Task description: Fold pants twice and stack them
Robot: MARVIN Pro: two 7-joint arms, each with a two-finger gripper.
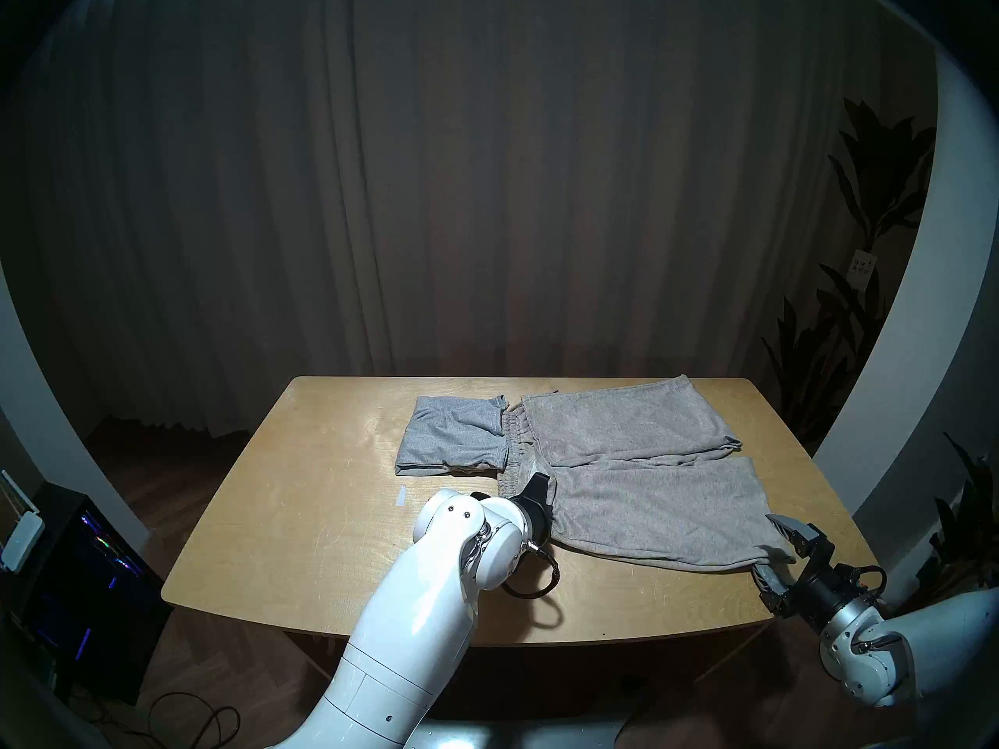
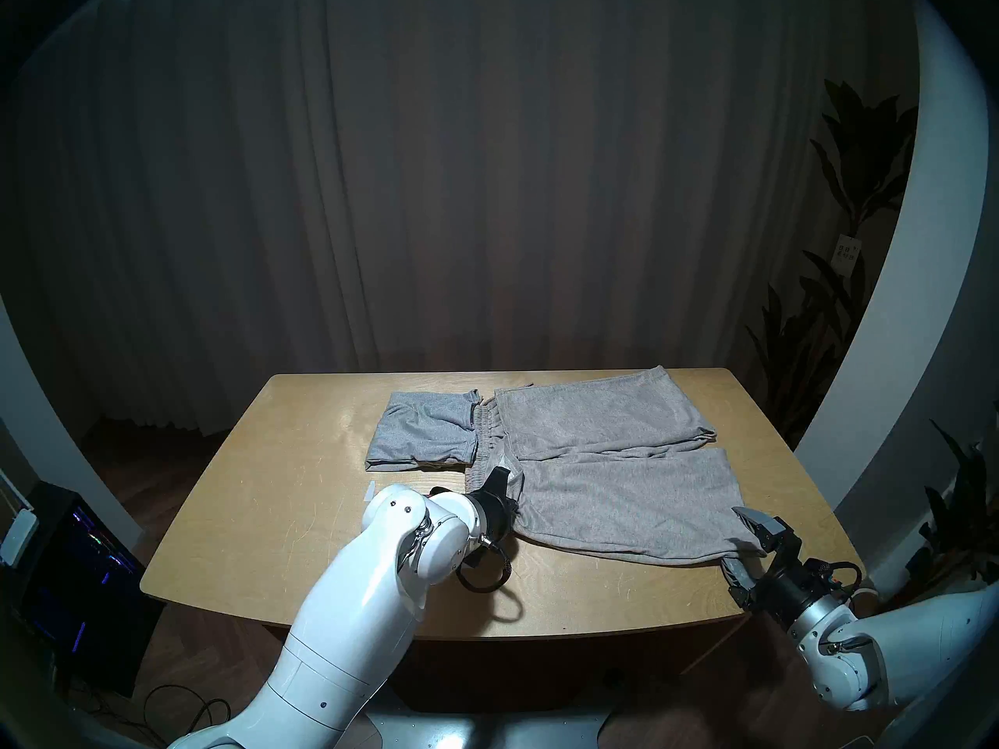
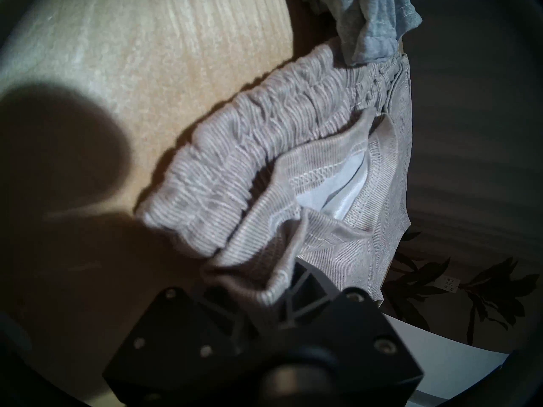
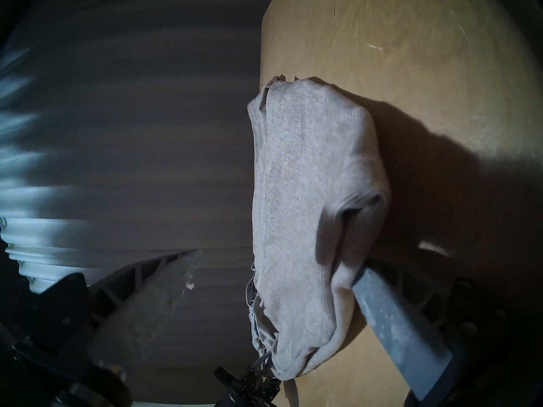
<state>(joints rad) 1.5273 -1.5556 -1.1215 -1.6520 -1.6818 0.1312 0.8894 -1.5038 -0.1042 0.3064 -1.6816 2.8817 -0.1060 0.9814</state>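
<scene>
The larger beige-grey pants [image 1: 648, 494] lie spread on the right half of the table, waistband to the left and both legs pointing right. My left gripper [image 1: 535, 488] is shut on the near waistband corner [image 3: 235, 192], and the fabric bunches between its fingers. At the near leg's hem [image 4: 308, 192], my right gripper [image 1: 770, 548] stands open, its jaws wide apart. The hem drapes over one finger [image 4: 396, 315]. The smaller light grey pants [image 1: 451, 434] lie folded at the back centre, touching the beige waistband.
The wooden table [image 1: 302, 515] has a small strip of white tape [image 1: 401, 496] near its middle. A cable loop [image 1: 535, 591] hangs from my left wrist over the front. Plants [image 1: 865, 353] stand to the right, and a dark computer case [image 1: 81, 569] sits on the floor to the left.
</scene>
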